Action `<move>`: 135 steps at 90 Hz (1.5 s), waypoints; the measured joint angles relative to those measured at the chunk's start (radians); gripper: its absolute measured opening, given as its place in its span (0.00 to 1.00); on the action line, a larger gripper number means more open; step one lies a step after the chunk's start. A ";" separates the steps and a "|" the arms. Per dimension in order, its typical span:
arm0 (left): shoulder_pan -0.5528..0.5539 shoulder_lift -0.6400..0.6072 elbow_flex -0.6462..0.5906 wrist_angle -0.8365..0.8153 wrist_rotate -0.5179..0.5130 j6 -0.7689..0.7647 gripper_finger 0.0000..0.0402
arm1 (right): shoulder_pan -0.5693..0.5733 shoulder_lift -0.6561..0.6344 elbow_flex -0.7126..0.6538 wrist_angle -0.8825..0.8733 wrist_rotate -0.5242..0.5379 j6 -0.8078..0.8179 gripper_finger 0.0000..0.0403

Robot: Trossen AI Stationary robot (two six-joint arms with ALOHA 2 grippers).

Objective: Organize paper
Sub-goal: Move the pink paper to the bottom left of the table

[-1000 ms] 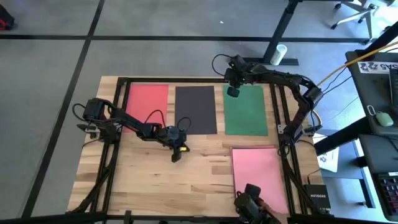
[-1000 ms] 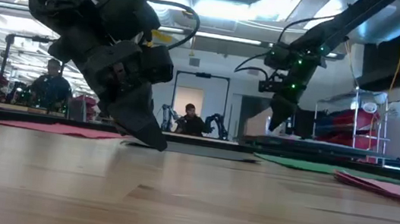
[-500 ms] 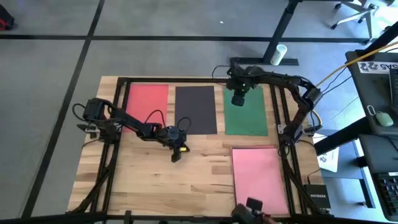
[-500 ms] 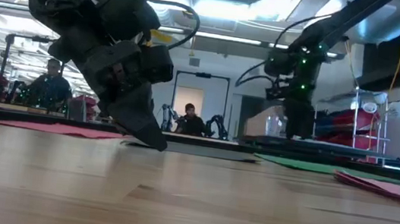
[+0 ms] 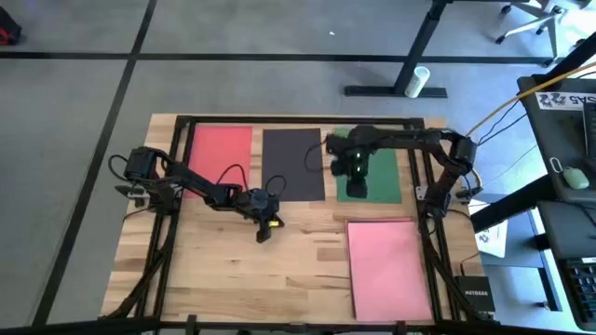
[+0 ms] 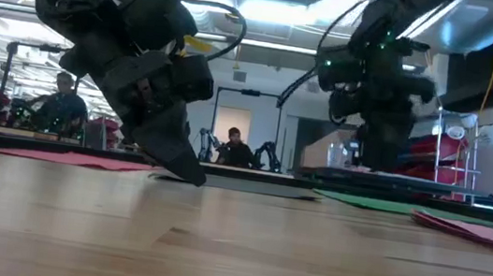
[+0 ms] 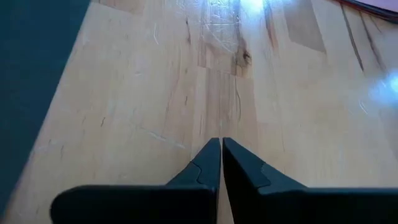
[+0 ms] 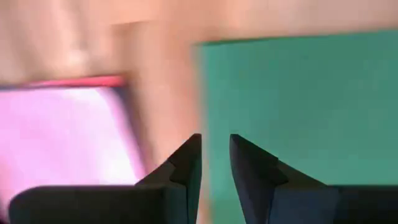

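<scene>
Sheets of paper lie flat on the wooden table: red (image 5: 221,160), black (image 5: 293,165) and green (image 5: 372,172) in a row at the far side, and a pile with pink (image 5: 389,265) on top at the near right. My right gripper (image 5: 355,186) hovers over the green sheet (image 8: 298,99), near its left edge. Its fingers point down and stand open by a narrow gap (image 8: 216,140). My left gripper (image 5: 264,231) is shut (image 7: 222,142), tilted down over bare wood just in front of the black sheet, with nothing between its fingers. My left gripper has its shut fingertips (image 6: 192,179) down at the bare wood; I cannot tell whether they touch it.
A black frame (image 5: 279,119) runs along the table's far edge and down both sides. Bare wood (image 5: 251,279) fills the near left. In the low view, people (image 6: 231,146) sit in the room beyond the table.
My right gripper has swung from the green sheet's far edge toward the table's near edge and now hangs over that sheet's left half. A dark thing at the near edge beside the pink sheet has left the high view.
</scene>
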 joint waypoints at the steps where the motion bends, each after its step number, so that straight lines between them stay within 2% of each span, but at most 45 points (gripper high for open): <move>1: 0.000 0.000 0.000 0.000 0.000 0.000 0.00 | 0.010 0.000 0.000 -0.003 -0.005 0.002 0.18; 26: 0.000 0.000 0.000 0.000 0.000 0.017 0.00 | 0.255 0.000 0.000 0.037 -0.012 0.094 0.18; 46: 0.000 0.000 0.000 0.000 0.000 0.021 0.00 | 0.381 0.000 -0.001 0.144 0.068 0.134 0.18; 59: 0.000 0.000 0.000 0.000 -0.002 0.022 0.00 | 0.391 0.000 -0.043 0.177 0.110 0.170 0.18; 81: 0.000 0.000 0.000 0.000 -0.005 0.022 0.00 | 0.391 0.000 -0.127 0.259 0.110 0.179 0.18; 135: 0.000 0.000 0.000 -0.004 -0.007 0.022 0.00 | 0.390 0.000 -0.203 0.332 0.110 0.175 0.18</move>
